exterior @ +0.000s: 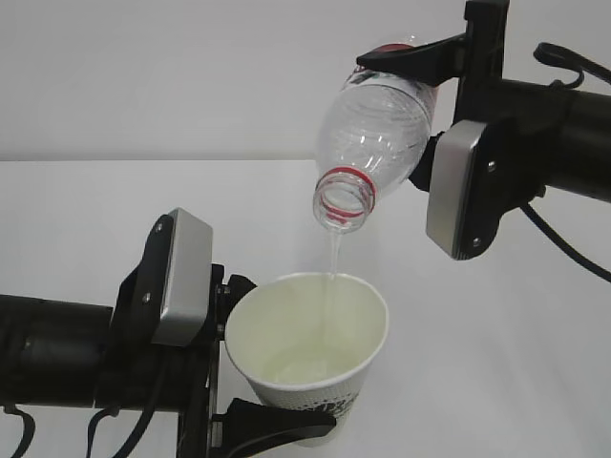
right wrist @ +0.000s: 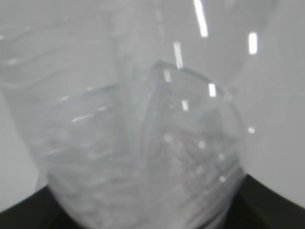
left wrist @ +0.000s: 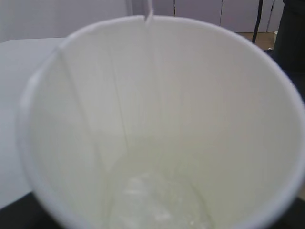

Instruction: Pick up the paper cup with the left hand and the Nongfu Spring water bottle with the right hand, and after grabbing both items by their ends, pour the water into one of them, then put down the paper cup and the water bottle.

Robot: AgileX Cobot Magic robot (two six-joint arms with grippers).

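The left hand (exterior: 250, 355) was clamped on the paper cup (exterior: 310, 358) near its base, one black finger behind the cup at its left side and the other across the printed band at the front. The cup was held off the white table (exterior: 86, 219), near its front edge, leaning slightly with its mouth up and toward the bottle. The right hand (exterior: 427, 113) gripped the Nongfu Spring water bottle (exterior: 372, 134) around its body, toward the base end, one finger across the top and the other beneath. The bottle was tipped steeply, neck down and uncapped, its red neck ring (exterior: 344, 196) just above the cup's far rim. A thin stream of the water (exterior: 332, 253) fell from the mouth and met the cup close to that rim; the left wrist view showed it running down the inner wall (left wrist: 152, 71) to a shallow pool at the bottom (left wrist: 159, 202).

The risk, as I judged it, lay in how near the rim the stream landed: a small drift of either arm could send water over the edge onto the table. The bottle looked nearly empty, so a last gulp of air might make the flow lurch and splash. A squeeze any harder on the soft cup could also buckle its wall
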